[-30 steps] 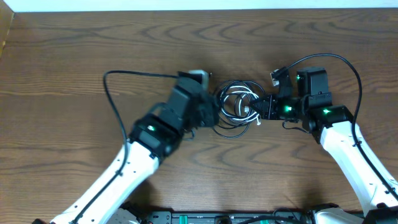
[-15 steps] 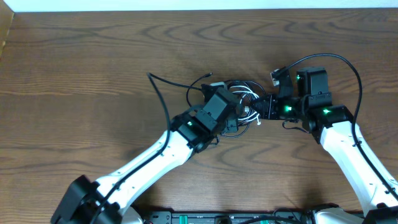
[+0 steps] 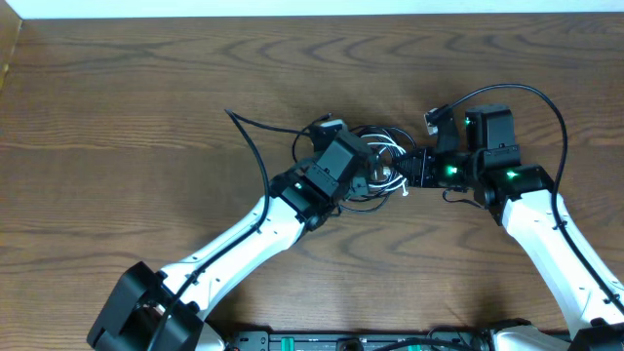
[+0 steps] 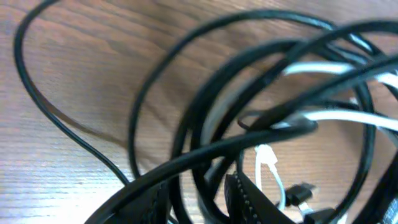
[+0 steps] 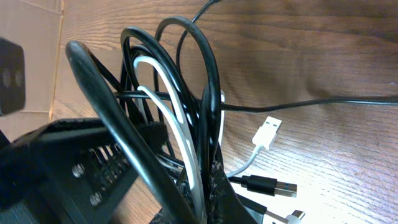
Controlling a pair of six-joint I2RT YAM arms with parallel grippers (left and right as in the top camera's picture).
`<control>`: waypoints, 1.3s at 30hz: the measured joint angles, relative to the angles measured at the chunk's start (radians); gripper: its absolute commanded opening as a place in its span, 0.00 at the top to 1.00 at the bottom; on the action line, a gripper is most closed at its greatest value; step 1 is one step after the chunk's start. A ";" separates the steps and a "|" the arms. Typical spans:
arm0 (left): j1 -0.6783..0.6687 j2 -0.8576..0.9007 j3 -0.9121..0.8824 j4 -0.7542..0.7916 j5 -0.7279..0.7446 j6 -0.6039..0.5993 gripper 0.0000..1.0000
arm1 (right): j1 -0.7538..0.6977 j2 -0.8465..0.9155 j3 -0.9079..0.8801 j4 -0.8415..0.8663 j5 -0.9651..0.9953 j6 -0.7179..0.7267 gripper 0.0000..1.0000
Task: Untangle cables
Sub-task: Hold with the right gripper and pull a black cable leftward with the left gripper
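A: Overhead view first, quick. I have the cables [image 3: 378, 164] bunched in a coiled tangle mid-table [image 3: 146, 88], a bit toward the far edge, black loops with one white cord [image 3: 388, 149] running through.

B: Where are the arms?

A: Left gripper [image 3: 363, 175] is on the tangle's left side, over the loops. Right gripper [image 3: 417, 168] is at the tangle's right edge. One black cable [image 3: 255, 146] trails out left from the bundle across the wood.

B: Right fingers?

A: Together, clamped on the cables. On the right wrist view the gripper [image 5: 202, 186] pinches several black loops plus the white cord [image 5: 171, 112] between its fingers, and the loops stand up out of the grip. A white USB plug [image 5: 267, 132] lies just beside on the table, with a black plug [image 5: 268, 185] nearer the camera.

B: Left fingers?

A: On the left wrist view they sit at the bottom edge [image 4: 249, 196], part closed, with black strands [image 4: 205, 99] passing between them. I cannot tell if they actually clamp anything; the view is blurred and close. A white plug end [image 4: 266, 158] shows just past them.
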 measured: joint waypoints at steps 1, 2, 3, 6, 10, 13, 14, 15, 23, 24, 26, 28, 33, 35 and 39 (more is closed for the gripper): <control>0.004 -0.003 0.000 0.000 0.000 0.001 0.69 | 0.000 0.000 0.000 0.000 0.002 0.000 0.99; 0.005 -0.010 0.000 0.000 -0.001 0.002 0.71 | 0.000 0.000 0.000 0.000 0.002 0.000 0.99; 0.007 -0.021 0.000 0.000 -0.003 0.005 0.73 | 0.000 0.000 0.000 0.000 0.003 0.000 0.99; 0.010 -0.061 0.000 0.000 -0.004 0.023 0.81 | 0.000 0.000 0.000 0.000 0.007 0.000 0.99; 0.011 -0.069 0.000 -0.006 -0.003 0.032 0.76 | 0.000 0.000 0.000 0.000 0.009 0.000 0.99; 0.011 -0.069 0.000 -0.013 -0.003 0.039 0.62 | 0.000 0.000 0.000 0.000 0.009 0.000 0.99; 0.011 -0.069 0.000 -0.017 -0.003 0.038 0.62 | 0.000 0.000 0.000 0.000 0.009 0.000 0.99; 0.011 -0.069 0.000 -0.023 -0.003 0.045 0.62 | 0.000 0.000 0.000 0.000 0.008 0.000 0.99; 0.011 -0.031 0.000 -0.019 -0.003 0.050 0.76 | 0.000 0.000 0.000 -0.001 0.007 0.000 0.99; 0.011 -0.031 0.000 -0.017 -0.003 0.051 0.80 | 0.000 0.000 0.000 -0.001 0.006 0.000 0.99; 0.011 -0.031 0.000 -0.013 -0.003 0.049 0.86 | 0.000 0.000 0.000 -0.001 0.003 0.000 0.99; 0.011 -0.031 0.000 -0.011 -0.003 0.053 0.89 | 0.000 0.000 0.000 -0.001 0.000 0.000 0.99; 0.011 -0.031 0.000 -0.010 -0.003 0.050 0.93 | 0.000 0.000 0.000 -0.003 0.000 0.000 0.99; 0.011 -0.031 0.000 -0.010 -0.003 0.050 0.93 | 0.000 0.000 0.000 -0.003 0.000 0.000 0.99; 0.018 -0.036 0.000 -0.019 0.001 0.076 0.92 | 0.000 0.000 0.000 -0.013 0.014 0.000 0.99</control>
